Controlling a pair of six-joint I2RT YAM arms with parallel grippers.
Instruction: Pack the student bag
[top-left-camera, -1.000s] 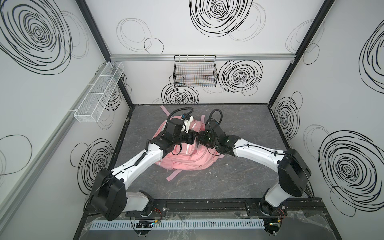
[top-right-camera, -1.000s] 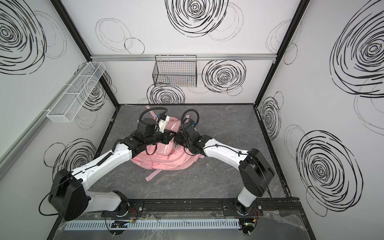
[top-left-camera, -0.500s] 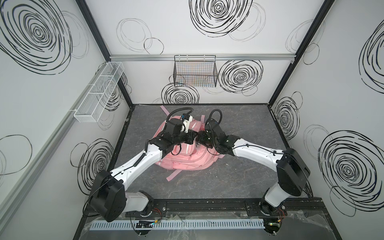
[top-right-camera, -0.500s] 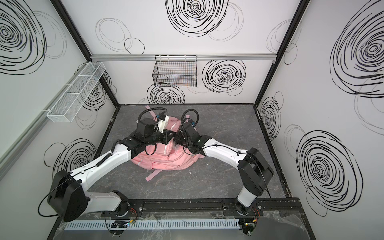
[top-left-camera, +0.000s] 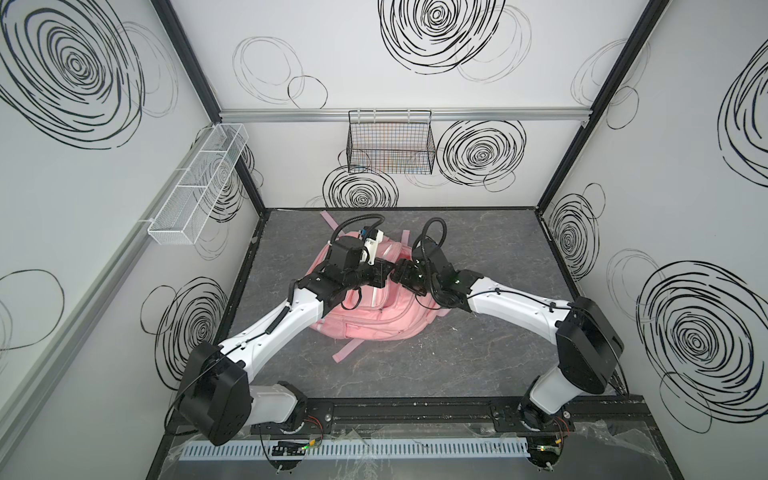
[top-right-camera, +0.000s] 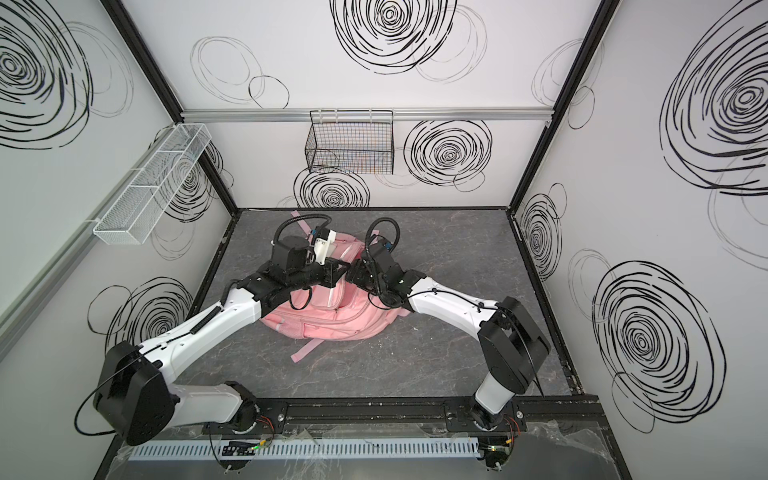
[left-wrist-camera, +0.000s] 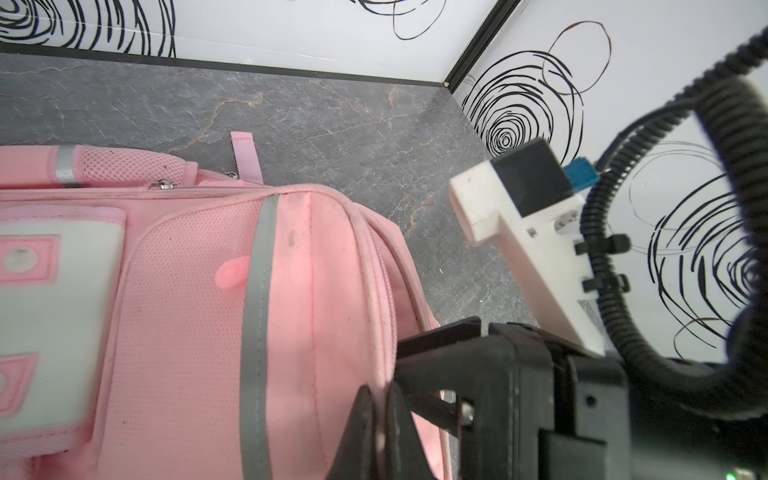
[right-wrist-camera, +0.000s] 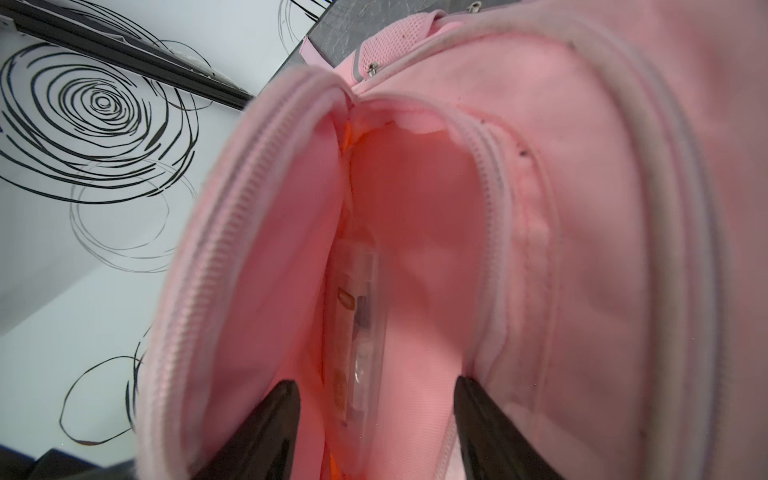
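Note:
The pink student bag (top-left-camera: 374, 320) (top-right-camera: 332, 320) lies flat in the middle of the dark table in both top views, and both grippers meet at its upper end. My left gripper (left-wrist-camera: 379, 419) (top-left-camera: 384, 274) is shut, pinching a fold of the bag's pink fabric (left-wrist-camera: 324, 332) beside the zip. The right gripper (right-wrist-camera: 374, 419) (top-left-camera: 402, 277) stands open at the mouth of the unzipped compartment (right-wrist-camera: 415, 216), one finger (right-wrist-camera: 270, 428) on each side. Between them, deeper inside, lies a clear plastic packet (right-wrist-camera: 359, 332) with something orange beside it.
A black wire basket (top-left-camera: 390, 145) hangs on the back wall. On the left wall sits a white mesh tray (top-left-camera: 199, 187). A loose pink strap (top-left-camera: 347, 351) trails from the bag toward the front. The right arm's white camera housing (left-wrist-camera: 519, 232) hovers close to my left gripper.
The right gripper's jaws have spread wider. Both arms and the bag stay nearly where they were.

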